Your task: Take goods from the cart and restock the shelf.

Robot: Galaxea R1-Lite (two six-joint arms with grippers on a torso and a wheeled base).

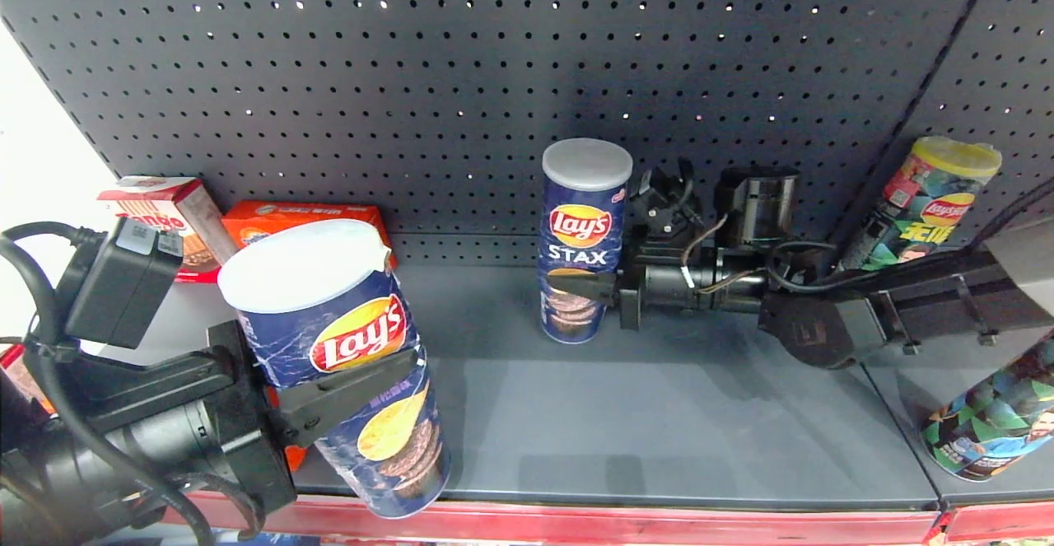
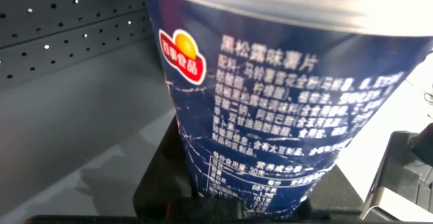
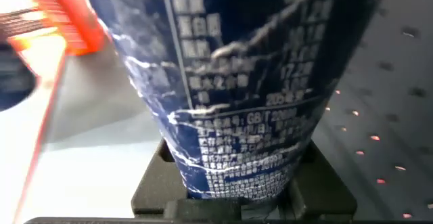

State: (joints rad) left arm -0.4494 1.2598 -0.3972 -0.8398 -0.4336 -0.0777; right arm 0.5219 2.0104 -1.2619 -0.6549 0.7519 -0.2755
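I see left gripper (image 1: 342,394) pinching tilted can (image 1: 329,332) at the shelf (image 1: 659,414) front edge, left side. Right gripper (image 1: 576,284) is clamped on upright can (image 1: 583,225), standing mid-shelf near the pegboard (image 1: 461,77). Orange box (image 1: 305,215) and red box (image 1: 169,208) sit behind tilted can, by the pegboard. Yellow-lid can (image 1: 930,200) leans far right; patterned can (image 1: 992,422) is right front, both well apart from upright can.

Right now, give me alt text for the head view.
The right gripper grips an upright blue chip can standing on the grey shelf, while the left gripper holds a second blue chip can tilted at the shelf's front edge. Two boxes sit far left, two colourful cans far right.
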